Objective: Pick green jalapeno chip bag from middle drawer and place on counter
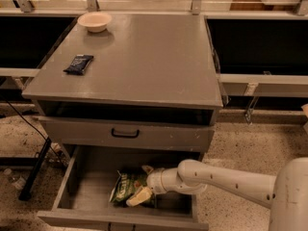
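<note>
The green jalapeno chip bag lies on the floor of the pulled-out middle drawer, near its centre. My gripper reaches in from the right and sits at the bag's right end. It is open, with one pale finger behind the bag and the other over its front edge. The bag rests on the drawer floor. The grey counter is the cabinet's top, above the drawer.
A small dark navy packet and a pale bowl sit on the left part of the counter. A closed drawer front with a black loop handle overhangs the open drawer. A black stand leg leans on the floor at left.
</note>
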### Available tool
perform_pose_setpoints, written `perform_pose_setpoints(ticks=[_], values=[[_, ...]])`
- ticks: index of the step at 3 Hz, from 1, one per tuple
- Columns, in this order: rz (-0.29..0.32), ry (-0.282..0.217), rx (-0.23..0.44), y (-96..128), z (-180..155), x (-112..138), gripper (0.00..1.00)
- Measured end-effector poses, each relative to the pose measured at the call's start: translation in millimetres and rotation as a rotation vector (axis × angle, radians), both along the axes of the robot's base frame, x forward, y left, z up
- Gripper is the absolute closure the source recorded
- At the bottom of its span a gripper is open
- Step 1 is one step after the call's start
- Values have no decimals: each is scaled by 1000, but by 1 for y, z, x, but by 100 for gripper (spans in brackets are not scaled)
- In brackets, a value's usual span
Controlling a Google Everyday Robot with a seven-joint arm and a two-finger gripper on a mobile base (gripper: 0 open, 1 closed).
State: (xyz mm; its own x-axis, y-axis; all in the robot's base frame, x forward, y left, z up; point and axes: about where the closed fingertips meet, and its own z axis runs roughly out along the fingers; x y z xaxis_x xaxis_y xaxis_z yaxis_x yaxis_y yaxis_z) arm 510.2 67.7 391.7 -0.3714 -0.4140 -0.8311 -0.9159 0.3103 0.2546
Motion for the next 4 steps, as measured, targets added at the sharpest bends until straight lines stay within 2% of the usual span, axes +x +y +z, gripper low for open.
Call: perform_pose_setpoints(ticks=[1,2,4], values=[[7,-9,-47,8,-7,-6,0],[7,-10,-48,9,-7,-6,0],[7,-10,-48,9,-7,-6,51]])
